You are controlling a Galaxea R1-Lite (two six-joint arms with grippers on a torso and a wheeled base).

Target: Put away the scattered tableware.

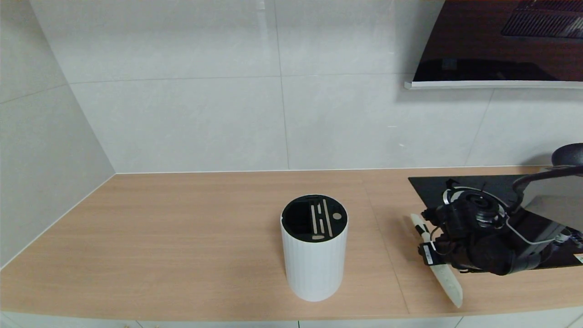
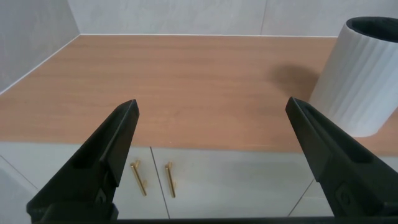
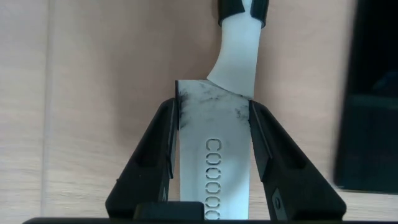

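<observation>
Right gripper: The right gripper sits low over the wooden countertop, its jaws closed to blade width and pressing both edges of a white ceramic knife with a white-and-black handle.
Knife: The knife is held up off the countertop beside the black glass cooktop. Its tip points toward the front edge, and it is well apart from the holder.
Holder: A white ribbed cylindrical holder with a black slotted top stands upright near the middle of the countertop, its narrow slots facing up.
Left gripper: The left gripper hangs with its jaws spread wide and nothing between them, out past the countertop's front edge and above cabinet doors with gold bar handles.
Step in hand: Likely lifting the knife off the countertop.
Doing it well: The smooth blade offers thin edges to grip, so it could slip or pivot. Lift straight and slowly, turn the tip downward, line the blade up with a long slot, and lower gently so the light holder is not tipped.
</observation>
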